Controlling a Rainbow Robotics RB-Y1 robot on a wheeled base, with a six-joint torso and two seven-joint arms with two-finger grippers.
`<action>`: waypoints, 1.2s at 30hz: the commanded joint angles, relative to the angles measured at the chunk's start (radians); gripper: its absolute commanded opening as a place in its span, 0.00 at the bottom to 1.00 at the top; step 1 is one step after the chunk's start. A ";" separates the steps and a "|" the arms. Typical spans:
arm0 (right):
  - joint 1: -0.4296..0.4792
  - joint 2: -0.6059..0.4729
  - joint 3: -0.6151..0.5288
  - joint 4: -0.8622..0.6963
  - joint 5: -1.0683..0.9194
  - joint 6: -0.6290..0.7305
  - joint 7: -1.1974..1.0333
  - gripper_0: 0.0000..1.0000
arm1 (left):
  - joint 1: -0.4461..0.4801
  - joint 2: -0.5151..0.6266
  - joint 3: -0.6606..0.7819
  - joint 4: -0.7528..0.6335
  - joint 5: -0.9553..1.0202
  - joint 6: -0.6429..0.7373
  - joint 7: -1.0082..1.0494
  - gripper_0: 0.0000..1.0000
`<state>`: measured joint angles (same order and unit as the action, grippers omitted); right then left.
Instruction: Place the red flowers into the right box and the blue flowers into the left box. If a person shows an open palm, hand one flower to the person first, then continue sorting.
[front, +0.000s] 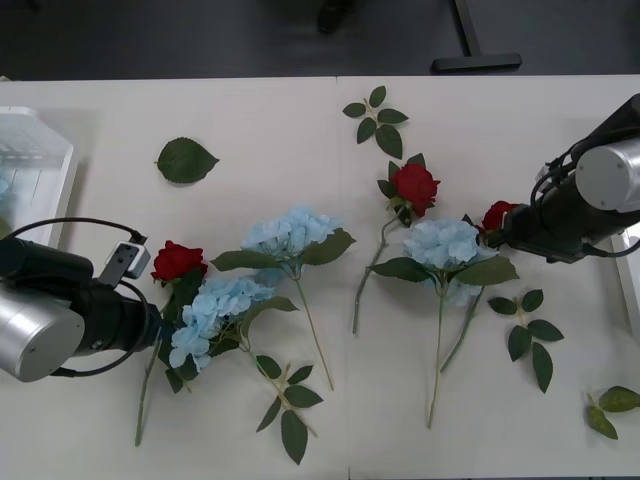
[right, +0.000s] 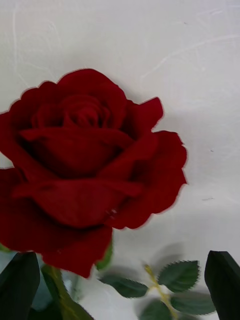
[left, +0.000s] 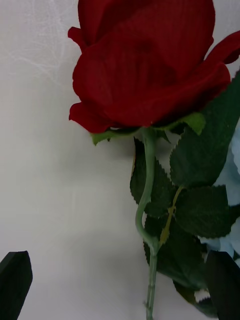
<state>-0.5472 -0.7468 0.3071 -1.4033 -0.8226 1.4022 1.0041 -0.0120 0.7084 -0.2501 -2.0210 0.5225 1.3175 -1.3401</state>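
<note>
Front view: the left gripper sits at lower left over a rose beside a hydrangea, the right gripper at mid right against another rose, and the left box lies at the upper-left edge. Right wrist view: black fingers stand wide, holding nothing, the bloom above them. Left wrist view: fingers stand wide astride the stem; closing here could pinch leaves or hydrangea.

Left box cut by frame edge; rightmost rose half behind right arm.
</note>
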 joint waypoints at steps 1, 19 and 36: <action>0.004 0.079 0.001 0.003 0.072 -0.039 -0.048 0.96 | -0.066 -0.060 -0.032 0.085 -0.041 -0.069 0.047 1.00; 0.006 0.142 0.073 0.103 0.203 -0.138 -0.055 0.95 | -0.123 -0.096 -0.077 0.254 -0.053 -0.172 0.029 0.00; -0.007 0.133 0.067 0.138 0.177 -0.141 -0.050 0.00 | -0.126 0.039 -0.025 0.068 -0.025 -0.170 0.044 0.00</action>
<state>-0.5502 -0.6149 0.3746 -1.2906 -0.6328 1.2554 0.9891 -0.1172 0.6582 -0.3136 -1.8485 0.4777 1.1572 -1.3357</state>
